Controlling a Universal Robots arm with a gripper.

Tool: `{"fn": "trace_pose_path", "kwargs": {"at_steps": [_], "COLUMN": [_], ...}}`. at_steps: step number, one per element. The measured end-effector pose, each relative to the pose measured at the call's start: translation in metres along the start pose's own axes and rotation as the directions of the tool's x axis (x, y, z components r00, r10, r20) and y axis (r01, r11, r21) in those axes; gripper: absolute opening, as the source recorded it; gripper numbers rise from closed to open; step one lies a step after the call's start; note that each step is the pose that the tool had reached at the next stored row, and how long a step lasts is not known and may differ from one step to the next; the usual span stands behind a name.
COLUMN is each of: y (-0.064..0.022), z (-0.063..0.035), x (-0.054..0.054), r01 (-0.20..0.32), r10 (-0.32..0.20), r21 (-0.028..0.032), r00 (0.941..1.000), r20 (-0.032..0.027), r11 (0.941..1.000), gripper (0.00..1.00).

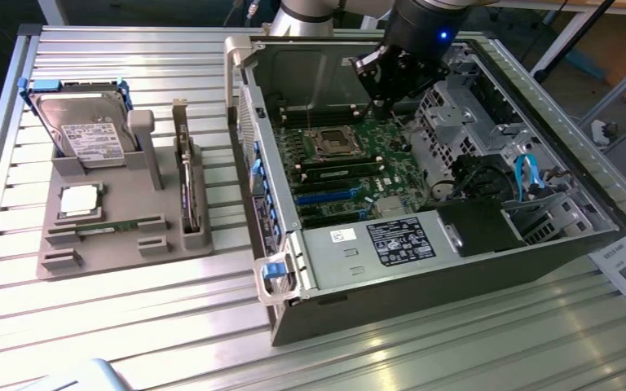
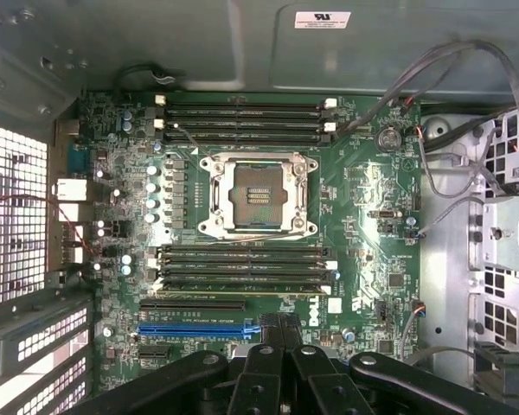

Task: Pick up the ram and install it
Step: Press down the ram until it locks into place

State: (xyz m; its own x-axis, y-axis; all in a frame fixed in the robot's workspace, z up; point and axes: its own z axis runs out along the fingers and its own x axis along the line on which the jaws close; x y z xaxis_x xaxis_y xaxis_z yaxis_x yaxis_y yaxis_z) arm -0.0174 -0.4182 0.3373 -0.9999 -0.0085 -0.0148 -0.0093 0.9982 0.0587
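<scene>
The gripper [image 1: 384,104] is hanging inside the open computer case [image 1: 422,269], over the green motherboard [image 1: 351,163]; its fingers [image 2: 281,333] are sitting pressed together, gripping nothing. The ram [image 1: 112,226] is standing on edge in the grey holder [image 1: 172,244] left of the case in the exterior view, well apart.

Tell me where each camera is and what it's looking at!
Exterior view: sits off the arm, up high, looking down at the open computer case and gray parts holder; the robot arm with its claw reaches into the case.
Wrist view: rides on the wrist, looking straight down at the motherboard; the claw's black linkage shows.
Both see the motherboard, its empty processor socket and the claw.
</scene>
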Motion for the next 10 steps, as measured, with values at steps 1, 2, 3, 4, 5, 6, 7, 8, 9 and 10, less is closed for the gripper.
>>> {"fn": "trace_pose_path", "kwargs": {"at_steps": [1, 2, 3, 4, 5, 6, 7, 8, 9, 10], "y": [0.0000, 0.0000, 0.0000, 0.0000, 0.0000, 0.0000, 0.0000, 0.0000, 0.0000, 0.0000], "z": [0.0000, 0.0000, 0.0000, 0.0000, 0.0000, 0.0000, 0.0000, 0.0000, 0.0000, 0.0000], "x": [0.0000, 0.0000, 0.0000, 0.0000, 0.0000, 0.0000, 0.0000, 0.0000, 0.0000, 0.0000], "r01": [0.000, 0.003, 0.006, 0.009, 0.012, 0.014, 0.014, 0.014, 0.014, 0.014], "r10": [0.000, -0.003, -0.006, -0.009, -0.012, -0.014, -0.014, -0.014, -0.014, -0.014], "r21": [0.0000, 0.0000, -0.0002, -0.0002, -0.0004, -0.0005, -0.0005, -0.0006, -0.0006, -0.0006], "r00": [1.0000, 1.0000, 1.0000, 1.0000, 0.9999, 0.9999, 0.9999, 0.9999, 0.9999, 0.9999], "r20": [-0.0006, -0.0016, -0.0027, -0.0034, -0.0042, -0.0049, -0.0051, -0.0051, -0.0051, -0.0051], "r11": [1.0000, 1.0000, 1.0000, 1.0000, 0.9999, 0.9999, 0.9999, 0.9999, 0.9999, 0.9999], "gripper": [0.10, 0.10, 0.10, 0.10, 0.10, 0.10, 0.10, 0.10, 0.10, 0.10]}}
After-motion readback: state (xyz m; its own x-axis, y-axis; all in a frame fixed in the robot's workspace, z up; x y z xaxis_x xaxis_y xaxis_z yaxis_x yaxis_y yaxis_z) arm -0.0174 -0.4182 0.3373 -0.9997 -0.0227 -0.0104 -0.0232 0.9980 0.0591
